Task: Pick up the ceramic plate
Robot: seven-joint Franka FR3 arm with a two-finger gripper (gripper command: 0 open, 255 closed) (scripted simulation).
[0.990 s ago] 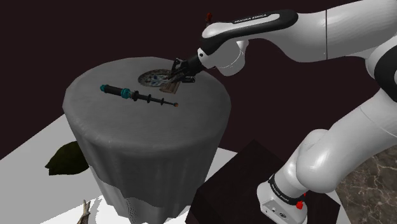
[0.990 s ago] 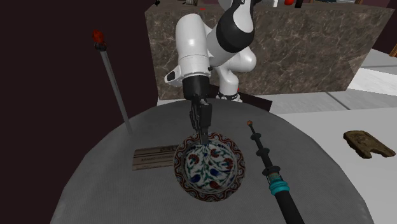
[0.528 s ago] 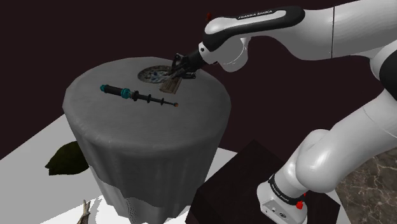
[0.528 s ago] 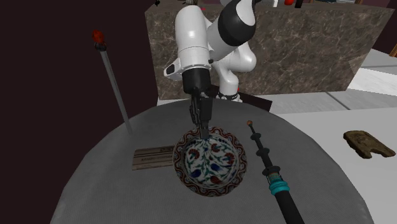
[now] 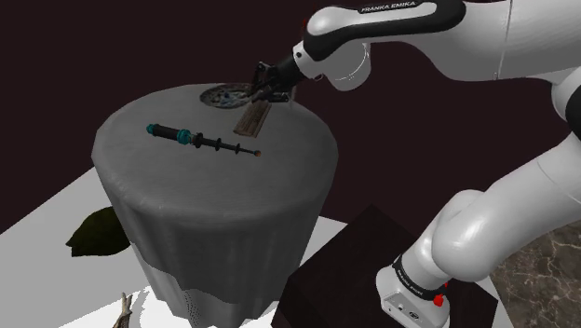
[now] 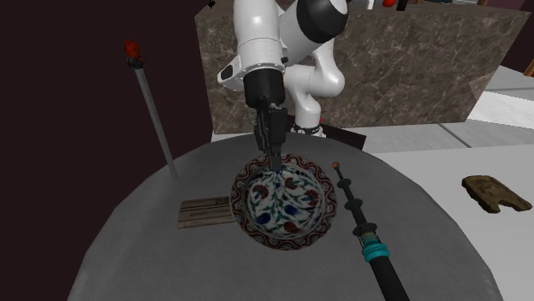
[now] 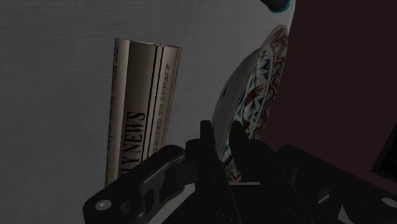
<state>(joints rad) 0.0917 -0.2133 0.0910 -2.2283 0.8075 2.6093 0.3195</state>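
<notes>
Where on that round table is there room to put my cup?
Bare cloth lies between the dark tool and the near edge of the table in the shoulder view. Crowded: the hand, the plate and the newspaper cluster together.

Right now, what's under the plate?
The end effector clasps the plate by its rim, tilted over the grey-covered table. A folded newspaper lies beside it, one end hidden by the plate in the second exterior view. The spot beneath is covered.
</notes>
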